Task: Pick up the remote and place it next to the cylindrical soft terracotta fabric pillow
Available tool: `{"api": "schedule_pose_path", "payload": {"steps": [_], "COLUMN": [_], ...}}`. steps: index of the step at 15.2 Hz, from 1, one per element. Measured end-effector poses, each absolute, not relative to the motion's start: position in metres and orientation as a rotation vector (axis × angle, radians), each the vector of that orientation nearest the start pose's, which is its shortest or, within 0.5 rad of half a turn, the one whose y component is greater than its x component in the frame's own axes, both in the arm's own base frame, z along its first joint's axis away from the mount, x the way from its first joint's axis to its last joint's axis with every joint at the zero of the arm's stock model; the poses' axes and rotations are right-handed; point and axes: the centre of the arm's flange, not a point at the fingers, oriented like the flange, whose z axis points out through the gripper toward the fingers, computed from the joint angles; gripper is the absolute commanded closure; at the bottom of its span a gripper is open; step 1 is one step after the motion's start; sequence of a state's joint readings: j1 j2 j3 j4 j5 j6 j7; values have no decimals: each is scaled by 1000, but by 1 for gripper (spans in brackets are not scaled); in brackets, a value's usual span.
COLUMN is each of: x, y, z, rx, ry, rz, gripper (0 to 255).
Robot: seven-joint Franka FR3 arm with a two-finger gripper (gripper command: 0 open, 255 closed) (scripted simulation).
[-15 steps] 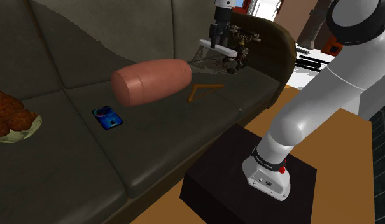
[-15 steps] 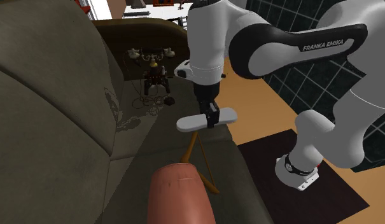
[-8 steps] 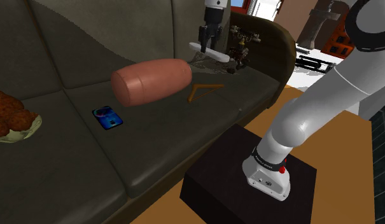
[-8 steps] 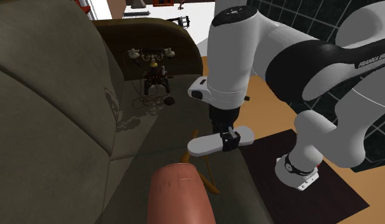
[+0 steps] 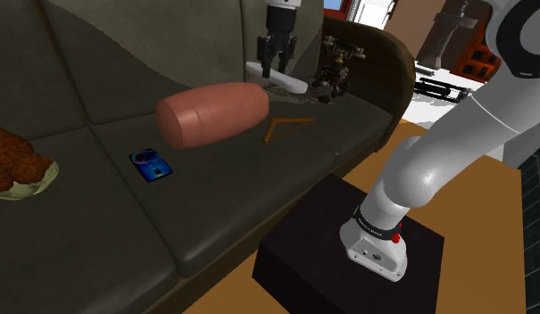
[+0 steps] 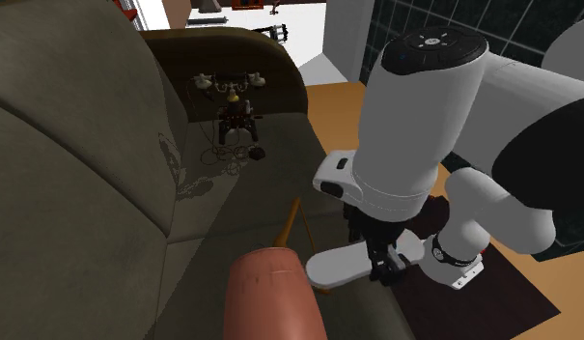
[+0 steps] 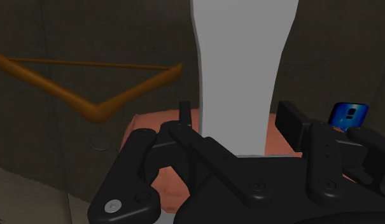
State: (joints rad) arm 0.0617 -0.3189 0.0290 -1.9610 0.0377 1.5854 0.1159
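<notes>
My gripper (image 5: 275,71) is shut on a long white remote (image 5: 293,85) and holds it level in the air, just above the end of the terracotta cylindrical pillow (image 5: 214,114) that points towards the sofa arm. In the second exterior view the remote (image 6: 338,270) hangs beside the pillow (image 6: 275,295), with the gripper (image 6: 384,263) clasping it around its middle. Looking along the gripper (image 7: 238,137), the remote (image 7: 242,63) runs straight out between the fingers, and the pillow (image 7: 149,127) lies beneath it.
An orange clothes hanger (image 5: 286,125) lies on the dark sofa seat (image 5: 214,205) beside the pillow. A blue phone-like thing (image 5: 153,165) lies on the seat before the pillow. An old-style telephone (image 5: 337,61) stands by the sofa arm. A bowl of red lumps (image 5: 13,165) sits far left.
The gripper has carried the remote away from the telephone corner towards the shoulder view's left, ending over the pillow's end. Nothing on the sofa has moved.
</notes>
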Motion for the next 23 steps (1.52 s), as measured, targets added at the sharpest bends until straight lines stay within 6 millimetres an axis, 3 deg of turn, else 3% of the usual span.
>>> {"api": "schedule_pose_path", "payload": {"steps": [14,23], "x": [437,437], "y": [234,242], "z": [598,553], "rx": [-3118,-3117], "ry": [45,47], "rz": [93,94], "gripper": [255,255]}}
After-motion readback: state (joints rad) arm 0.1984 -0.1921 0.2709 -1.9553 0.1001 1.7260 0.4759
